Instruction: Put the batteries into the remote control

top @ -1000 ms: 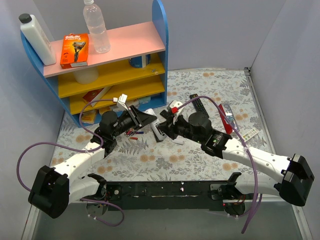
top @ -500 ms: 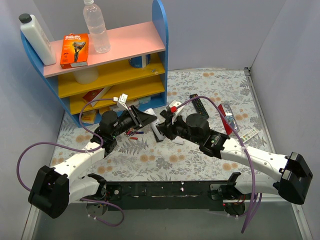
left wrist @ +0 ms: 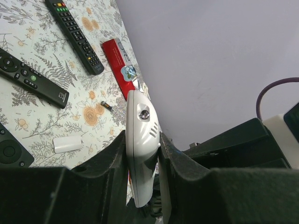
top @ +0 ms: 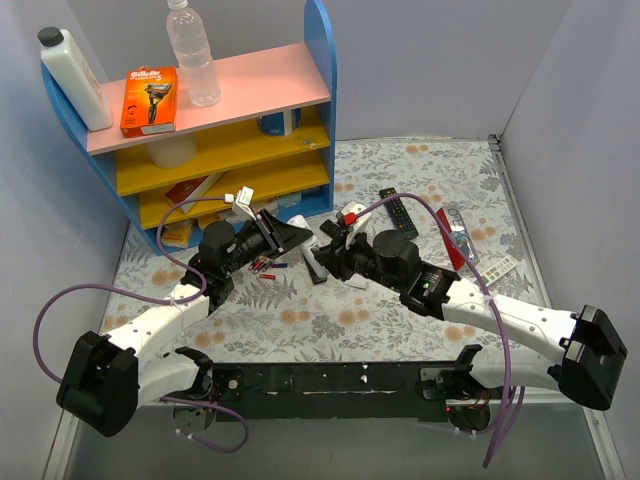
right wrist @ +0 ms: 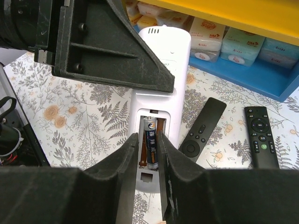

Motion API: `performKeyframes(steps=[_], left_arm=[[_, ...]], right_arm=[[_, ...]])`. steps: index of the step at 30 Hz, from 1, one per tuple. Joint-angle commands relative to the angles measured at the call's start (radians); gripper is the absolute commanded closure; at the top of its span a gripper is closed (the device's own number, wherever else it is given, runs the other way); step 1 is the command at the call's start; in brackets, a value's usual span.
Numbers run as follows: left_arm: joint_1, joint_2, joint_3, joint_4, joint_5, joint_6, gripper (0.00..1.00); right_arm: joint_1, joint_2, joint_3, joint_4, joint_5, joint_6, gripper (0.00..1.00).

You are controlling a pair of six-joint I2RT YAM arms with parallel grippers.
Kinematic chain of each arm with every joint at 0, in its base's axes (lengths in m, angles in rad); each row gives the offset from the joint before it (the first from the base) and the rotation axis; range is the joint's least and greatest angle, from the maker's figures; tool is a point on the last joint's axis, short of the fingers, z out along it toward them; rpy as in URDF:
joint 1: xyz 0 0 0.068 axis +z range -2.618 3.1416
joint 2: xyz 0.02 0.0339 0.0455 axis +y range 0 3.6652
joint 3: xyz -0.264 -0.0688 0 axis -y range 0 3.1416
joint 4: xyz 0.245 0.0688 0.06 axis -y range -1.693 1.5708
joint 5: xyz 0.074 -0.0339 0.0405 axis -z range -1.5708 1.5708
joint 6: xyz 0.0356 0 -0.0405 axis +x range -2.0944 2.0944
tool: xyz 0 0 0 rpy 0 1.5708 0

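Left gripper (left wrist: 141, 156) is clamped edgewise on the smooth white plastic remote control (left wrist: 139, 126), held above the floral-printed surface (left wrist: 46, 123). Right gripper (right wrist: 147, 142) is seen slightly parted around a dark-wrapped cylindrical battery (right wrist: 151, 150) seated in the remote's open compartment; its label cannot be read.

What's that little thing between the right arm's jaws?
A battery, lying in the white remote's open compartment; the right wrist view shows it.
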Motion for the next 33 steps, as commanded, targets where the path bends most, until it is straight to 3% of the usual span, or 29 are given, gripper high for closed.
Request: performKeyframes(steps=[1, 6, 13, 15, 21, 33], left_arm=[[-0.002, -0.042, 0.054, 0.033, 0.027, -0.009, 1.0], [-0.002, -0.045, 0.054, 0.027, 0.022, -0.009, 1.0], [-0.002, -0.048, 0.054, 0.021, 0.019, -0.006, 1.0], [0.0, -0.048, 0.054, 0.023, 0.018, -0.008, 1.0], [0.0, -0.05, 0.054, 0.021, 0.019, -0.005, 1.0], [-0.002, -0.045, 0.071, -0.036, 0.016, 0.017, 1.0]], right_arm=[[-0.011, -0.019, -0.014, 0.005, 0.088, -0.003, 0.69], [-0.009, -0.022, -0.017, -0.004, 0.14, 0.01, 0.7], [-0.009, -0.013, -0.012, -0.023, 0.165, 0.03, 0.86], [-0.009, -0.009, -0.009, -0.024, 0.162, 0.031, 0.87], [-0.009, -0.006, 0.0, -0.021, 0.134, 0.02, 0.85], [-0.011, -0.042, 0.06, -0.101, 0.084, -0.047, 0.71]])
